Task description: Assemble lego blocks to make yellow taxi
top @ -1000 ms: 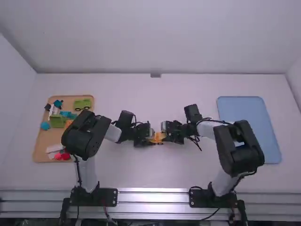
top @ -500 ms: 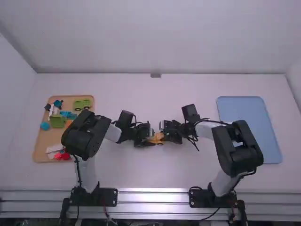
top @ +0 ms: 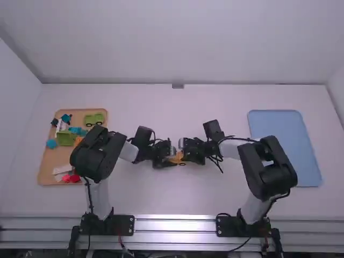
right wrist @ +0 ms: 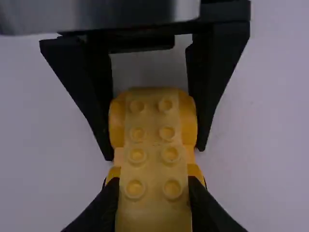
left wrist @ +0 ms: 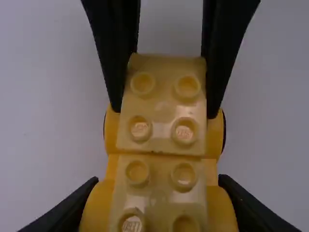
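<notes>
Two pale-yellow studded blocks (left wrist: 162, 108) adjoin over a wheeled base (left wrist: 216, 133).

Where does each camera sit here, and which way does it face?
High: above and behind left arm and right arm, facing forward and down onto the table; both arms show.
Left wrist: on that wrist, facing the yellow blocks; left pincer at the bottom edge.
Right wrist: likewise, with the right pincer.
Shared: both wrist views show the blocks and the opposite pincer.

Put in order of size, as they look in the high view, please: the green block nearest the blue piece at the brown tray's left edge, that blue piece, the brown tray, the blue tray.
1. Blue tray and brown tray: too alike to rank
2. Green block
3. Blue piece
</notes>
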`<control>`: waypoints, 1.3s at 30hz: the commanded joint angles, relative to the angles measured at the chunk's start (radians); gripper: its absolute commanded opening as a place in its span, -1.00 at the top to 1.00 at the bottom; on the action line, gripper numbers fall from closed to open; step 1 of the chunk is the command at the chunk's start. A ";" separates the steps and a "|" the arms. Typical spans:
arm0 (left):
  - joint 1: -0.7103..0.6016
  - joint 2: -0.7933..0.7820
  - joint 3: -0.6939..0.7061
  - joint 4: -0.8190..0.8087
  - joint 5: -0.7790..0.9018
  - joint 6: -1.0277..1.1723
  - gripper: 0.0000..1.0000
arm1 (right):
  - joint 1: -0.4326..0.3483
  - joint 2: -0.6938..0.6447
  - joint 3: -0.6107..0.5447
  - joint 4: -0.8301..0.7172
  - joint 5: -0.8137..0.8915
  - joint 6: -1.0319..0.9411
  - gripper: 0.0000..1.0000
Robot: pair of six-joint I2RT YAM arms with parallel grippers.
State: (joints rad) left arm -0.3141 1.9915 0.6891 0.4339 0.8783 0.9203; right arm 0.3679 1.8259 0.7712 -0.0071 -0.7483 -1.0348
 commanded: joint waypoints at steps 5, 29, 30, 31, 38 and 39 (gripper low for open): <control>-0.007 0.014 0.006 -0.028 -0.008 0.012 0.23 | 0.013 0.014 0.006 0.001 0.042 0.013 0.53; -0.006 0.014 0.006 -0.021 -0.008 0.019 0.24 | -0.145 -0.090 -0.099 -0.012 -0.163 -0.063 0.93; -0.006 0.014 0.006 -0.023 -0.008 0.019 0.25 | -0.127 -0.090 -0.116 0.040 -0.134 -0.019 0.98; -0.006 0.014 0.006 -0.025 -0.008 0.019 0.25 | -0.113 -0.090 -0.125 0.069 -0.113 0.009 1.00; -0.008 0.014 0.006 -0.026 -0.004 0.012 0.27 | -0.007 -0.090 -0.136 0.128 0.054 0.116 1.00; -0.007 0.014 0.006 -0.026 -0.005 0.011 0.27 | 0.004 -0.090 -0.135 0.129 0.065 0.114 1.00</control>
State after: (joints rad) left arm -0.3145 1.9915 0.6956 0.4168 0.8814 0.9325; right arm 0.3439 1.7393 0.6415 0.1280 -0.7654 -0.9680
